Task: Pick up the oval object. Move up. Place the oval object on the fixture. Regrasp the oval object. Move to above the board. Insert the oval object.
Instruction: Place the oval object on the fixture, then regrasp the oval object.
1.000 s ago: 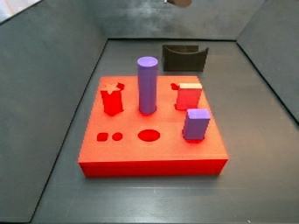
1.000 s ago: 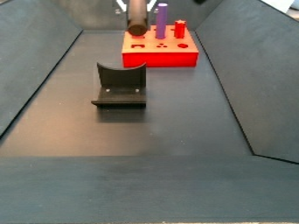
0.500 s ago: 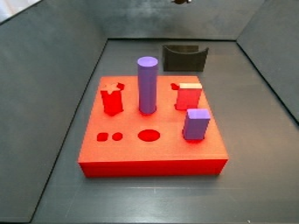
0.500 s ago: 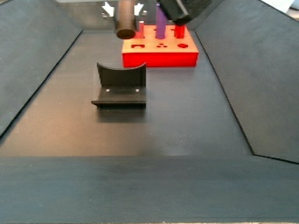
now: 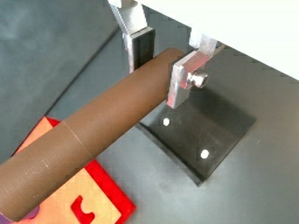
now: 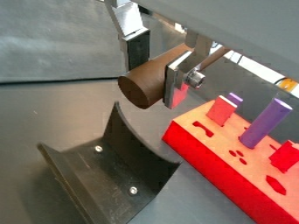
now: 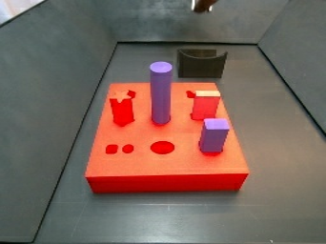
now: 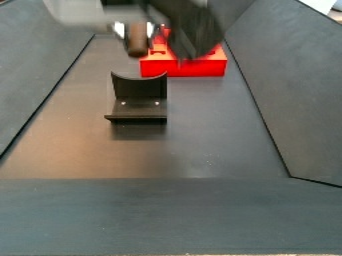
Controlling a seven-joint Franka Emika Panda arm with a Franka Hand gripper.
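The oval object, a slim dark brown rod, lies crosswise between my gripper's silver fingers, and the gripper is shut on it. In a wrist view its rounded end hangs above the fixture, clear of the curved notch. In a side view the blurred gripper holds the rod just above and behind the dark fixture. The red board lies flat with its oval hole open; only a bit of the gripper shows at that view's upper edge.
On the board stand a tall purple cylinder, a short purple block and two red pegs. Sloping dark walls enclose the floor. The board sits just behind the fixture.
The gripper with the rod has come away from over the board, toward the fixture and lower. Board and pegs have not moved.
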